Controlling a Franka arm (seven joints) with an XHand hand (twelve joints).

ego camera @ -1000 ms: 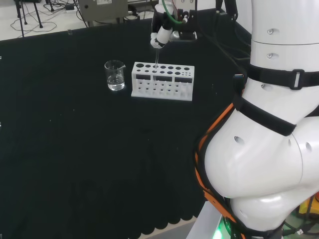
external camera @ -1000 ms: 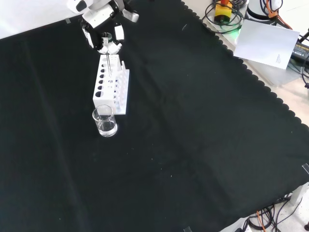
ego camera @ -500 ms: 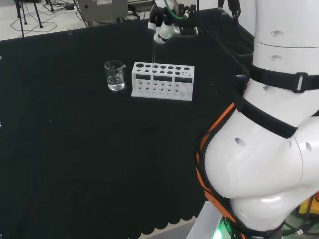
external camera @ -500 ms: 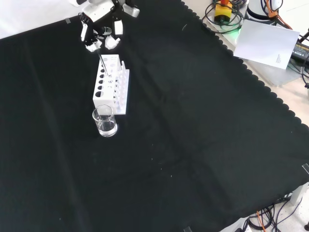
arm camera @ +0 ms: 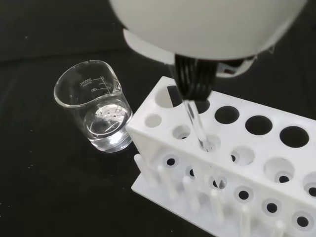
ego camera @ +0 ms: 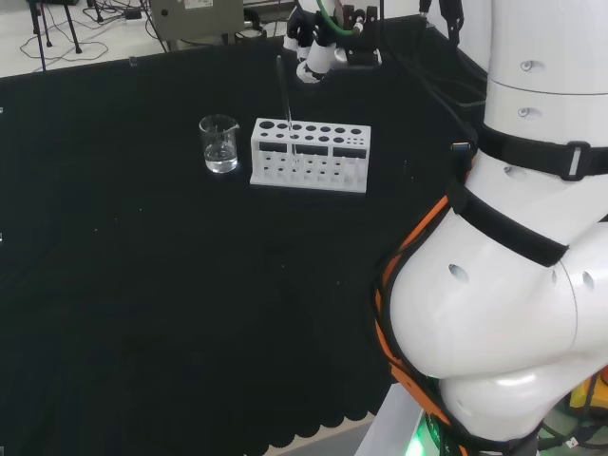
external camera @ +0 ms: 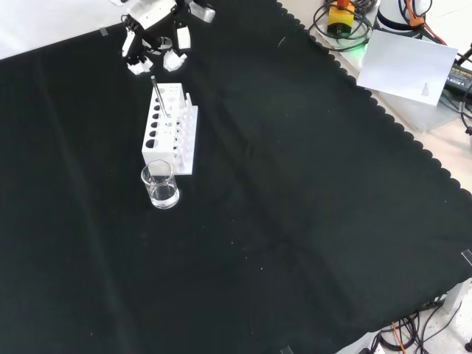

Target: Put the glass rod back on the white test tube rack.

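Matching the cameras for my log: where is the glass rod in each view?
Head view: glass rod leans in the white test tube rack, right of the beaker.
Front view: rod in the rack's far end, beyond the beaker.
Wrist view: rod enters a rack hole.
Shared landmark: the beaker.

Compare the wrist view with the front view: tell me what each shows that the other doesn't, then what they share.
Wrist view alone: the glass rod enters a hole in the white rack, and clear liquid sits in the beaker. Front view alone: the hand, open, apart from the rod's top, plus white paper beyond the cloth's edge. Both: rod leaning in the rack, with the beaker beside one end of the rack.
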